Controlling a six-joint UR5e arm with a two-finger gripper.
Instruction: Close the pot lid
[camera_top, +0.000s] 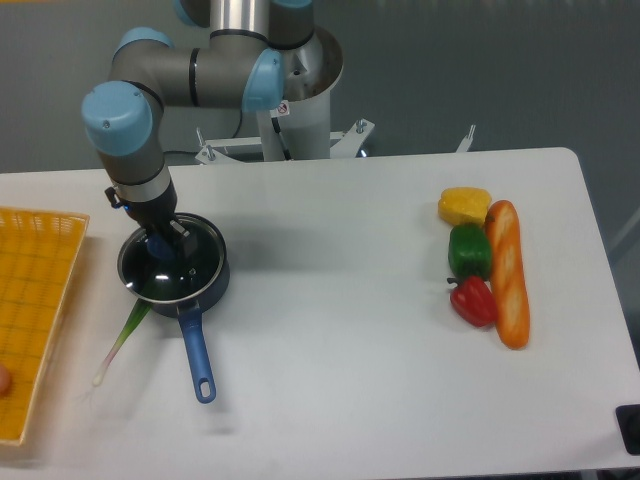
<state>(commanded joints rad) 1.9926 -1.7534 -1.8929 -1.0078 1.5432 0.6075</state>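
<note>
- At the near right corner of the white table (330, 330): lying partly out of frame, a small dark object (629, 428).
- At the near left edge: lying flat, an orange mesh tray (35, 300), with a pale round item (4, 380) showing just at its lower border.
- Toward the left front: sticking out of the pot, a green onion (118, 343), its green end under the lid.
- On the left half of the table: sitting upright, the pot (212, 282), dark-walled, with its long blue handle (195, 352) pointing toward the near edge and ending in a loop hole.
- Over the pot's mouth: resting level or nearly so, the lid (170, 265), its thin metal rim showing; impossible to tell whether fully seated.
- At the lid's centre: reaching down from above, the gripper (162, 245), fingers opening at a blue knob; actual contact and clamping not resolvable at this size.
- At the right side: lying in a tight cluster, a red pepper (473, 300), a green pepper (468, 250) and a yellow pepper (465, 206), with a bread loaf (508, 270) lying lengthwise just beside them on the right.
- At the far edge: standing on its mount, the arm's base (295, 95).
</note>
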